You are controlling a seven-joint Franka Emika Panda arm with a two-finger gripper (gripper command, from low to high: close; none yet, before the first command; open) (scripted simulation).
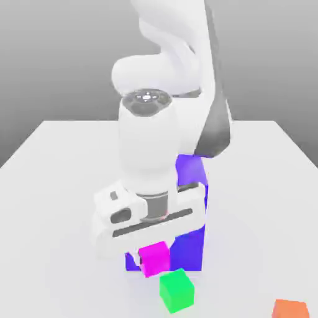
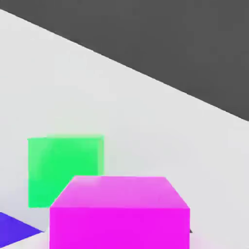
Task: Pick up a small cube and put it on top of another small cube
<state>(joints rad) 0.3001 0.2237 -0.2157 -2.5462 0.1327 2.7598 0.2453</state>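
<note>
The small magenta cube (image 1: 154, 259) sits directly under the white hand, in front of the tall blue-purple block. My gripper (image 1: 153, 247) is shut on it from above. In the hand view the magenta cube (image 2: 119, 214) looms close and square-on. The small green cube (image 1: 176, 290) rests on the table just in front of the magenta one and slightly toward the exterior view's right, with a small gap between them. The hand view has this green cube (image 2: 64, 168) just beyond the magenta one.
A tall blue-purple block (image 1: 191, 214) stands right behind the hand, and a corner of it (image 2: 12, 228) shows in the hand view. An orange small cube (image 1: 290, 308) lies at the exterior view's lower right. The white table (image 1: 62, 161) spreads wide on both sides.
</note>
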